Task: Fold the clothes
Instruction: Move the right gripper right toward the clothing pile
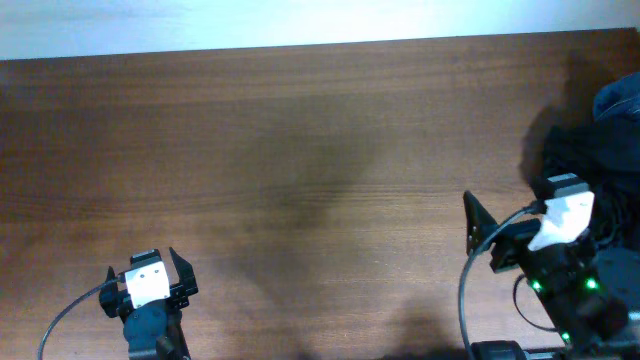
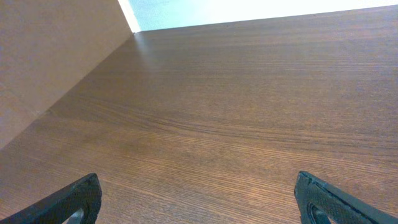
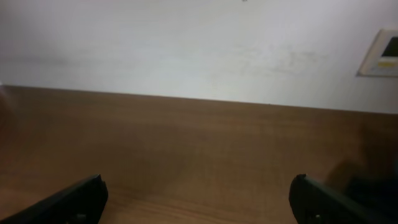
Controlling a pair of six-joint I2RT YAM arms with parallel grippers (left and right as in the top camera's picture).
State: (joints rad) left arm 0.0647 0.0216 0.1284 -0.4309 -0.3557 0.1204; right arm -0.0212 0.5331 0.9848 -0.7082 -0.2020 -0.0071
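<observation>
1. My left gripper (image 1: 145,266) sits in the lower left of the overhead frame. Its wrist view shows both fingers spread to the frame's corners with only bare wood between them, so it is wide open and holds nothing.
2. My right gripper (image 3: 199,200) is at the lower right of the overhead frame. It too is spread wide with nothing in it, and it faces the far wall.
3. The table (image 1: 300,150) is bare across the middle and left of the overhead frame.
4. The only fabric I see is a dark heap (image 1: 580,150) at the right edge of the frame, with blue denim (image 1: 620,100) at its upper end.
5. I cannot pick out the pants. No grey band or red edge shows, so I judge they lie in or under that heap. I cannot tell their long axis.
6. The heap lies just beside the right gripper, toward the right edge of the frame. It shows as a dark patch in the lower right of that wrist view.
7. The left gripper is well apart from it, with the whole bare table between them.
8. So the right arm is the nearer one. I judge the coming move is a turn to the right to pull the pants out onto the open wood.
</observation>
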